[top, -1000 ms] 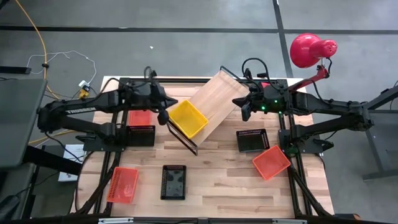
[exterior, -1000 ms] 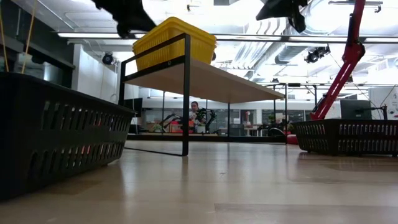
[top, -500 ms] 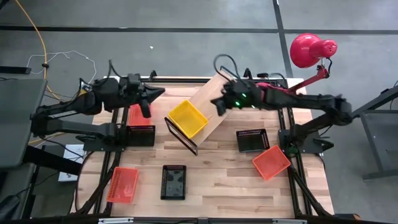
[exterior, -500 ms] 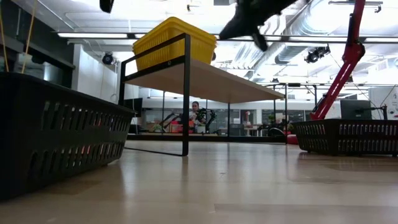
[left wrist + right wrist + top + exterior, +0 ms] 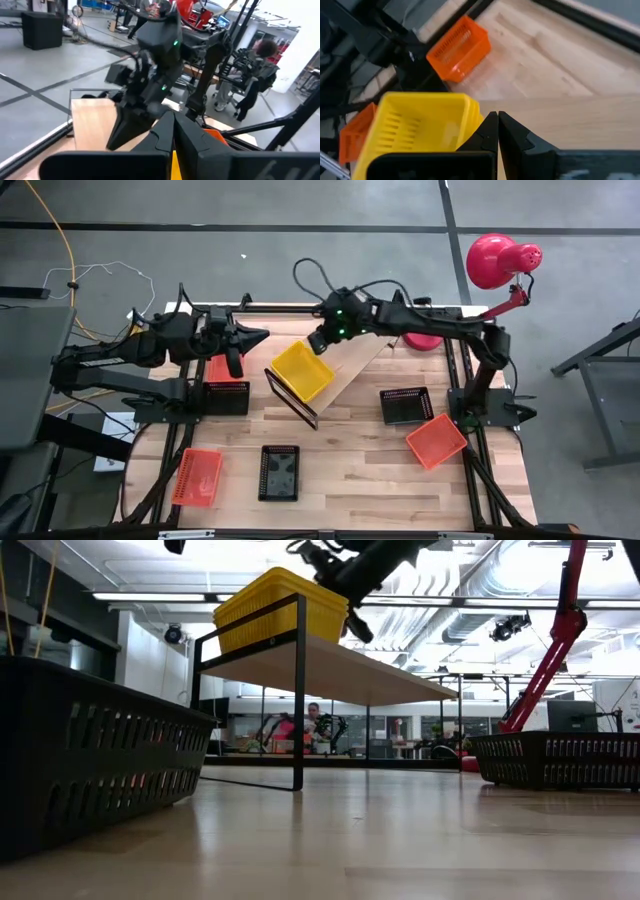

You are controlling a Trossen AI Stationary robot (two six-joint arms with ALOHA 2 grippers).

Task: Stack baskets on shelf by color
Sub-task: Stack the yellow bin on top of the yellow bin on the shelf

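Seven baskets: one yellow, three orange and three black showed from above, the yellow one on the shelf (image 5: 340, 360) and the rest spread over the counter.
Shelf: a light-wood board on a black wire frame, set slantwise on the counter (image 5: 350, 470) near its far middle.
Yellow basket (image 5: 301, 370): it sat on the shelf, at the board's near-left end.
Right gripper (image 5: 322, 340): it hung over the shelf just beyond the yellow basket, its fingers (image 5: 492, 131) pressed together with nothing between them.
Left gripper (image 5: 252, 337): it hung left of the shelf, apart from it, fingers (image 5: 175, 135) closed and holding nothing.
Orange basket by left arm (image 5: 224, 366): left of the shelf, partly under that arm.
Black basket by left arm (image 5: 226, 396): left of the shelf, just nearer than that orange one.
Near-left orange basket (image 5: 197, 476): well apart from the shelf, by the counter's near-left edge.
Middle black basket (image 5: 279, 472): nearer than the shelf's left end, well apart from it.
Right black basket (image 5: 406, 405): near the shelf, to its right and a little nearer.
Right orange basket (image 5: 436, 441): tilted, just beyond that black basket as seen from the shelf.
Lamp (image 5: 497, 260): red, past the counter's far-right corner, well away from the shelf.
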